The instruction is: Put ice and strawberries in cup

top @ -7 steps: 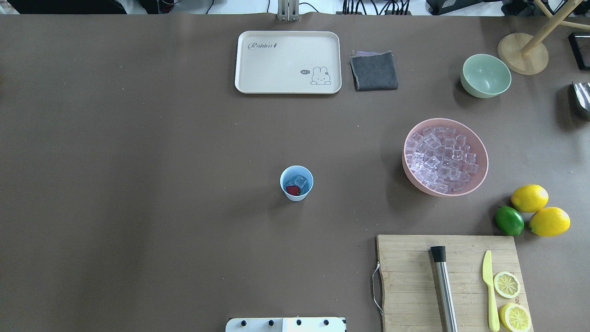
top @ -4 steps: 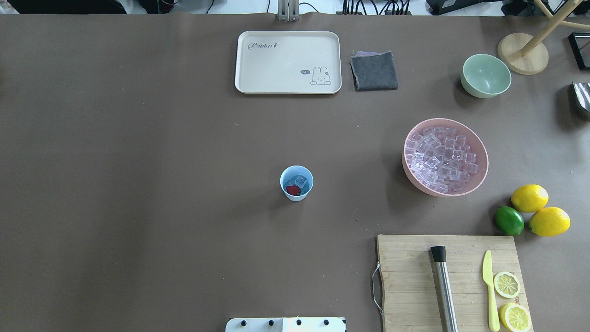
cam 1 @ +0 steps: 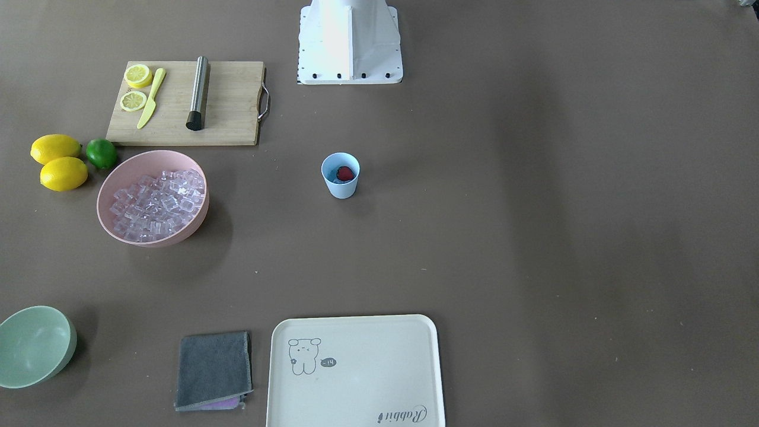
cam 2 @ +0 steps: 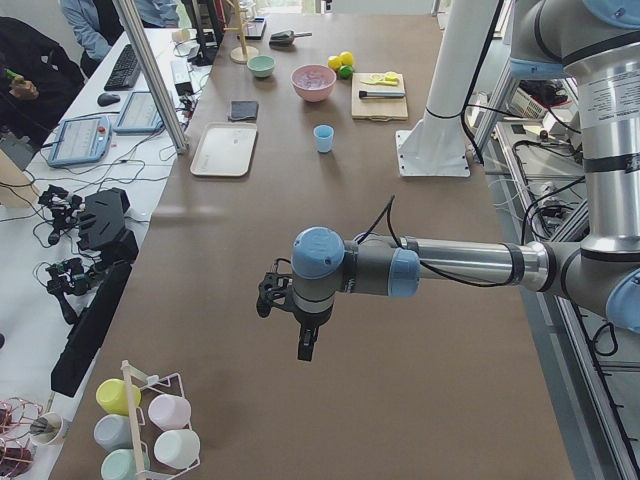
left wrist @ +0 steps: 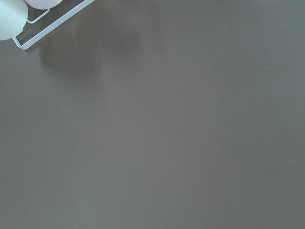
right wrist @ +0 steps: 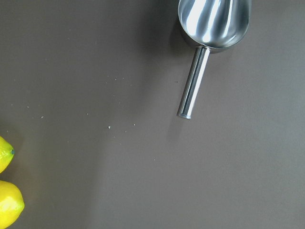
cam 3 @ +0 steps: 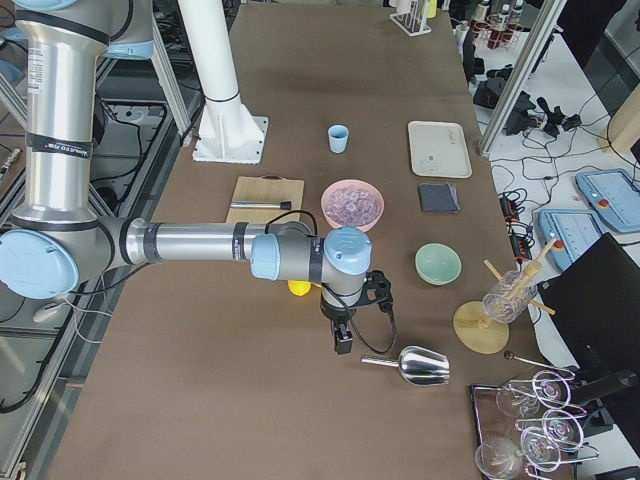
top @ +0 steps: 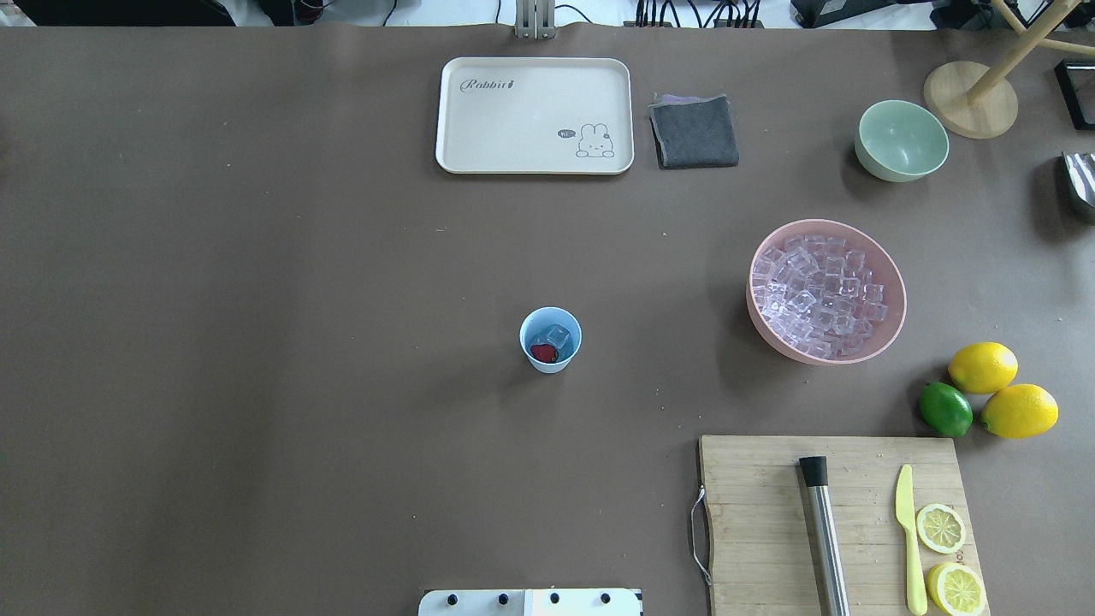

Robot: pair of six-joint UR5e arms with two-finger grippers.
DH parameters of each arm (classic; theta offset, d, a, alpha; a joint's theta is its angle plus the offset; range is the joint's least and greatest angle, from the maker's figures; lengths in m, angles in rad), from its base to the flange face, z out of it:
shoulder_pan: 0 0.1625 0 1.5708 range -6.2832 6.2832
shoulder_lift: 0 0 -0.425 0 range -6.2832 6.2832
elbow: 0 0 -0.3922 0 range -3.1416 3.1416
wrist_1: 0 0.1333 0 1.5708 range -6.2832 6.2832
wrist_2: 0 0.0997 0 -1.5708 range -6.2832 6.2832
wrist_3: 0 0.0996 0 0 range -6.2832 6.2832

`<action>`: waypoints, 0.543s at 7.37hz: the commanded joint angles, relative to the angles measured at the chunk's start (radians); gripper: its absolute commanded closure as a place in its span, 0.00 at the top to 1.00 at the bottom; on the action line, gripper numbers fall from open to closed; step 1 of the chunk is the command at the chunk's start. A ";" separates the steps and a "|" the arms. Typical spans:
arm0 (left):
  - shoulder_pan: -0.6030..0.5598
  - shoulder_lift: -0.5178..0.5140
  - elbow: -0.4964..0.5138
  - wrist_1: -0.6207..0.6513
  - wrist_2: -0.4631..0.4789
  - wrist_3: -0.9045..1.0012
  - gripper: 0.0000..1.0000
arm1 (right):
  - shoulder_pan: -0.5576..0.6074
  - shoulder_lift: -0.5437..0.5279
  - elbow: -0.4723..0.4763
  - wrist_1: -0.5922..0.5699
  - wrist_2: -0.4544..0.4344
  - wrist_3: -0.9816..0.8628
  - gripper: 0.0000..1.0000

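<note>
Front-facing view: the cup (cam 1: 341,175) stands upright on the brown table (cam 1: 533,237), long axis vertical, mouth up. The strawberry (cam 1: 345,173) lies inside it; I cannot tell which way its tip points. No fingers show here.

Overhead view: one ice cube (top: 558,335) sits in the cup, touching the strawberry on its far side. The rest of the ice fills the pink bowl (top: 890,329). A cream tray (top: 449,115) and a grey cloth (top: 694,131) lie at the far edge.

Left side view: the left fingers (cam 2: 303,350) hang above bare table, pointing down; I cannot tell whether they are spread or pressed together. The cup is well apart from them, far along the table. A wire rack (cam 2: 150,420) of pale cups stands near them. A side desk carries keyboards and tablets.

Right side view: the right fingers (cam 3: 343,345) point down, state likewise unclear. A metal scoop (cam 3: 420,367) lies just beside them; the cup stands well beyond, past the pink bowl.

Left wrist view: plain brown table, the rack's corner at the top left.

Right wrist view: the scoop's handle points down the frame, with lemons (right wrist: 7,210) at the left edge.
</note>
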 commanded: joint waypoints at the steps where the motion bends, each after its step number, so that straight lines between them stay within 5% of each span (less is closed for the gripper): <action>1: -0.001 0.001 0.003 0.000 0.000 -0.001 0.97 | 0.000 0.000 0.000 0.001 -0.001 0.000 1.00; 4: -0.001 0.001 0.008 0.000 0.000 -0.001 0.97 | 0.000 0.003 0.000 -0.001 -0.001 0.000 1.00</action>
